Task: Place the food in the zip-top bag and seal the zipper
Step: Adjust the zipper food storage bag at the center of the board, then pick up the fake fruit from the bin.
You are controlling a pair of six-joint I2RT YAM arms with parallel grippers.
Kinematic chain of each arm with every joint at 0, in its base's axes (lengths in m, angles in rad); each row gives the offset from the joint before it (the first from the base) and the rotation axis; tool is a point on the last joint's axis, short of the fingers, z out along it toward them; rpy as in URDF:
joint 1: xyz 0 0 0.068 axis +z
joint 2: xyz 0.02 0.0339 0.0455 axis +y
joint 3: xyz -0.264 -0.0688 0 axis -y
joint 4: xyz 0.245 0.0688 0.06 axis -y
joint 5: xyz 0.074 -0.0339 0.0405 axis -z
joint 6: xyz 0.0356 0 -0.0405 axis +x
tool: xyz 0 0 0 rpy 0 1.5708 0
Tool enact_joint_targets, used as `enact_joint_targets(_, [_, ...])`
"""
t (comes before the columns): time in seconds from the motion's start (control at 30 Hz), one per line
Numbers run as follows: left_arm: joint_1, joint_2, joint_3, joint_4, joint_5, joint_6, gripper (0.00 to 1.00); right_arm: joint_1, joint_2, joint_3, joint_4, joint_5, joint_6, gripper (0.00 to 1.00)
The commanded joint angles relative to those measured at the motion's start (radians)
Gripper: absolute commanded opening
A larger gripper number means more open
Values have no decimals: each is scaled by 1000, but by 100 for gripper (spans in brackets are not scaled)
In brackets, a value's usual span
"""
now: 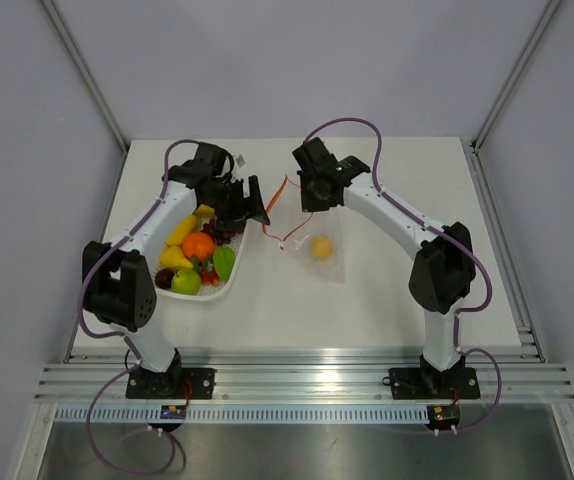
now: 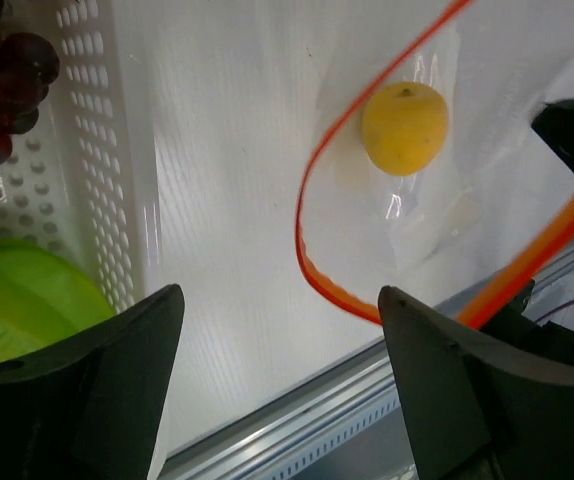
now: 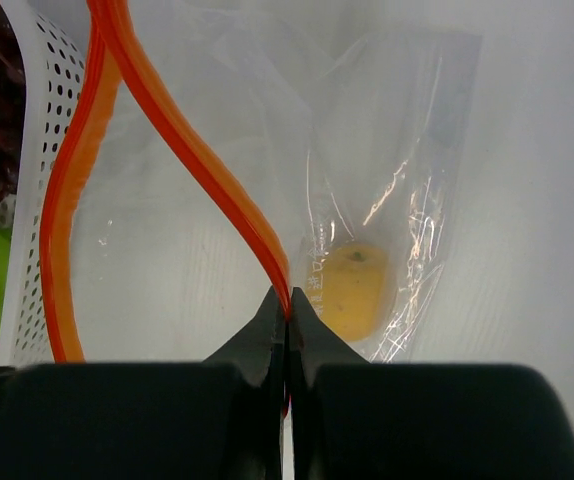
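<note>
The clear zip-top bag (image 1: 317, 245) lies on the table with a yellow fruit (image 1: 320, 247) inside; the fruit also shows in the left wrist view (image 2: 404, 127) and the right wrist view (image 3: 351, 291). Its red-orange zipper (image 3: 217, 190) hangs open in a loop (image 2: 312, 240). My right gripper (image 3: 288, 316) is shut on one strip of the zipper and holds it up off the table. My left gripper (image 2: 280, 330) is open and empty, between the basket and the bag mouth, seen from above (image 1: 252, 205).
A white perforated basket (image 1: 229, 285) at the left holds an orange, bananas, grapes, a green apple and a green leaf-shaped piece (image 2: 27, 300). The table's metal front rail (image 2: 367, 400) shows in the left wrist view.
</note>
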Motion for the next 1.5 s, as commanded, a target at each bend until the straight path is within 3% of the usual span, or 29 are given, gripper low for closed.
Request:
enact_joint_targets(0.0, [9,-123,89,-43,-98,50,82,14,-32,25,27,-3,11,0])
enact_joint_targets(0.13, [69,-174,81,-48,-124,49,81,22,-40,28,30,-9,11,0])
enact_joint_targets(0.43, [146,-141,-34,-116,-497,-17,79,42,-40,31,39,-19,8,0])
enact_joint_targets(0.6, [170,-128,-106,-113,-561,-29,94,47,-41,31,47,-25,6,0])
enact_joint_targets(0.8, [172,-111,-157,-74,-593,-46,99,48,-41,30,52,-33,6,0])
enact_joint_targets(0.93, [172,-57,-140,-59,-581,-63,89,50,-38,31,56,-37,9,0])
enact_joint_targets(1.2, [172,1,-143,-27,-579,-101,96,54,-41,34,58,-39,11,0])
enact_joint_targets(1.47, [172,29,-192,25,-592,-147,89,57,-38,34,61,-48,11,0])
